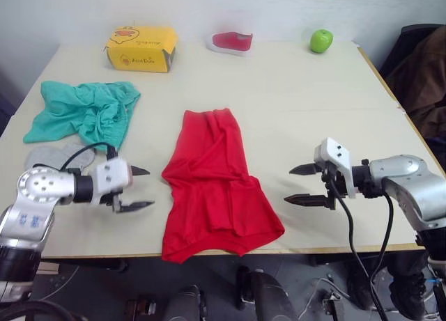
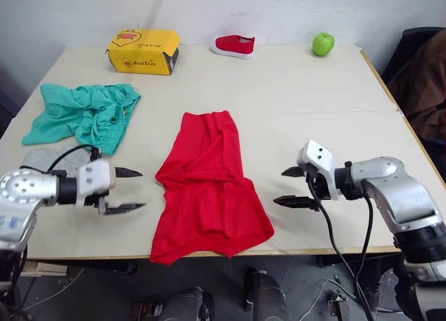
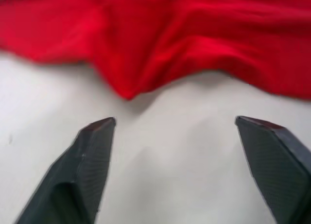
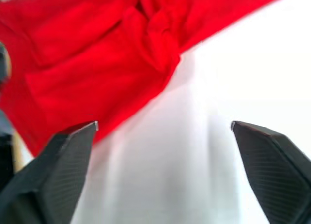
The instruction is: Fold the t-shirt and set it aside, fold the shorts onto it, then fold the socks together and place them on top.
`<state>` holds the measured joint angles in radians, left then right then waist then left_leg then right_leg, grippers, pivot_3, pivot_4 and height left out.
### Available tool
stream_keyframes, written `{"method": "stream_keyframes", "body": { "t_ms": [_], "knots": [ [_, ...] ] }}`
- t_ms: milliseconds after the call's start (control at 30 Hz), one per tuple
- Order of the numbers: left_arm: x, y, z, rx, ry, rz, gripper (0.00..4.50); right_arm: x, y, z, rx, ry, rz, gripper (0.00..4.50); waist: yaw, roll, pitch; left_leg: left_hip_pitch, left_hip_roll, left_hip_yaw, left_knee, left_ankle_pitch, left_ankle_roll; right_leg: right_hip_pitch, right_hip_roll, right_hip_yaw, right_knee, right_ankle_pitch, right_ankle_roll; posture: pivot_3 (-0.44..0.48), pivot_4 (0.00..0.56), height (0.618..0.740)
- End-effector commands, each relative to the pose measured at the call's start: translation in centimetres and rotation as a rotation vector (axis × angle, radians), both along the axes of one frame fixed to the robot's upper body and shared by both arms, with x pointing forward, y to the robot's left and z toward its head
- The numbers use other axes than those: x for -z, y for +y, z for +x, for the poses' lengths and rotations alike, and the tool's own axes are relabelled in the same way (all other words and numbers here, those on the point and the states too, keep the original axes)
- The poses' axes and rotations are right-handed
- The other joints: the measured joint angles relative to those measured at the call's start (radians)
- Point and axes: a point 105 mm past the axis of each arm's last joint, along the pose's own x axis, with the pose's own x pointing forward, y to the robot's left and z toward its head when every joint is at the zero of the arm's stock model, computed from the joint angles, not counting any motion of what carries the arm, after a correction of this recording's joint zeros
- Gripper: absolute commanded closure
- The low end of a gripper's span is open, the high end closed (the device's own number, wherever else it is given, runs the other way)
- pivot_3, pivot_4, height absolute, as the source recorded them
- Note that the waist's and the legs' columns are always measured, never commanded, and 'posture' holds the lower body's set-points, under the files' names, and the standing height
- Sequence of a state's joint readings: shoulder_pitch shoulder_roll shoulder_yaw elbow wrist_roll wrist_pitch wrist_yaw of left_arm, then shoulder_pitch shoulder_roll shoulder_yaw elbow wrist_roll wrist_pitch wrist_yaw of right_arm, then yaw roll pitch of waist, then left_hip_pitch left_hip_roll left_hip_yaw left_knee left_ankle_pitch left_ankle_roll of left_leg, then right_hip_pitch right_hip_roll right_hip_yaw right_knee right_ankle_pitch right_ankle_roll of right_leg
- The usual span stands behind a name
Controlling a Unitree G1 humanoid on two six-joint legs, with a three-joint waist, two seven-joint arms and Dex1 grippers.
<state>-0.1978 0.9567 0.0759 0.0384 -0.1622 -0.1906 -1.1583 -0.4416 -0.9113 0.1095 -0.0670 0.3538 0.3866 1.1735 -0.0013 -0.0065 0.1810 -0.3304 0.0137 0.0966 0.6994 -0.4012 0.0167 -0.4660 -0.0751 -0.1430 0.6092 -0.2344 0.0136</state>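
Left eye view, red t-shirt point(image 1: 212, 185) rumpled at frame centre, my left gripper point(image 1: 141, 189) and right gripper point(image 1: 298, 184) flanking it, both jaws spread, empty, shorts point(image 1: 87, 111) upper left.

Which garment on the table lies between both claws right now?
The red t-shirt, lying between the left claw and right claw. The teal shorts and grey socks lie further left.

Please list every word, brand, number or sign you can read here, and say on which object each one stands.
Yellow cardboard box at the table's far left: dark printed lettering on its front, too blurred to read with confidence; a cartoon figure on its top.
No text on the other things.
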Motion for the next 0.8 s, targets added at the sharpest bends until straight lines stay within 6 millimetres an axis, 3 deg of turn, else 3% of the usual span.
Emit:
{"method": "stream_keyframes", "body": {
  "t_ms": [33,133,267,500,667,800],
  "knots": [
    [-0.3,-0.7,-1.4,0.216,-0.229,0.108,0.01,-0.9,0.7,-1.0,-0.266,-0.42,-0.125,0.13,0.0,0.0,0.0,0.0,0.0,0.0,0.0,0.0,0.0,0.0,0.0,0.0,-0.001,0.0,0.0,0.0,0.15,0.74],
    [0.8,-1.4,-2.0,0.311,-0.335,0.116,0.01,1.1,0.6,-2.7,-0.545,-0.667,-0.247,0.13,0.003,0.001,0.001,0.003,-0.001,0.001,0.0,0.0,0.0,0.003,0.0,0.0,-0.001,0.0,0.0,0.0,0.15,0.74],
    [2.7,-2.6,-3.0,0.439,-0.369,0.142,0.01,3.2,0.0,-3.1,-0.658,-0.76,-0.287,0.13,0.0,0.001,0.001,0.005,-0.001,0.004,-0.001,0.0,0.001,0.004,0.0,0.001,0.002,0.0,0.0,0.0,0.15,0.74],
    [3.5,-4.1,-2.3,0.56,-0.446,0.169,0.01,5.5,1.6,-3.6,-0.77,-0.81,-0.261,0.13,0.0,0.002,0.001,0.02,0.001,0.008,-0.004,0.0,0.003,0.015,0.001,0.006,0.001,0.0,0.0,0.0,0.15,0.74],
    [4.5,-4.8,-2.4,0.589,-0.434,0.15,0.01,5.5,4.5,-3.4,-0.749,-0.839,-0.165,0.13,0.0,0.004,-0.001,0.032,0.001,0.011,-0.012,0.0,0.003,0.022,0.001,0.009,-0.001,-0.001,-0.001,0.0,0.15,0.74],
    [4.7,-5.0,-2.3,0.568,-0.411,0.127,1.27,5.5,4.8,-3.1,-0.699,-0.809,-0.145,1.41,0.0,0.005,-0.002,0.032,0.001,0.012,-0.012,0.0,0.004,0.022,0.001,0.01,0.003,-0.001,-0.001,0.0,0.15,0.74]
  ]
}}
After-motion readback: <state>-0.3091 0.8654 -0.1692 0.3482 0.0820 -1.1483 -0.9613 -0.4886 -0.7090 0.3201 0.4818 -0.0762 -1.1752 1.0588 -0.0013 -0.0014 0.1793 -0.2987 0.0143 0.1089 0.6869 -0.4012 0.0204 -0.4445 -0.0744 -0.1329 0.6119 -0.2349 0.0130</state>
